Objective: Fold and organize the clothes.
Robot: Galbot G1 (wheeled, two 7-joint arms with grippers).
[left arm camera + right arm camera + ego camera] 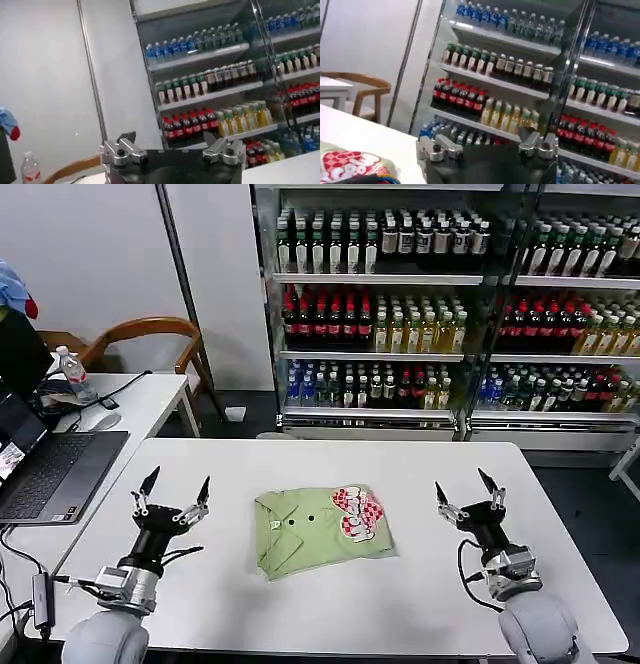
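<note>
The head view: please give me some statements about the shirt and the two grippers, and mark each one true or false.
1. The light green polo shirt lies folded on the white table. True.
2. The left gripper is holding a sleeve of the shirt. False: it stands apart from the shirt, fingers open and pointing up.
3. The right gripper is open and holds nothing. True.
4. The shirt's red-and-white print is hidden underneath. False: it faces up, on the side toward the right gripper.
5. The shirt lies between the two grippers. True.
</note>
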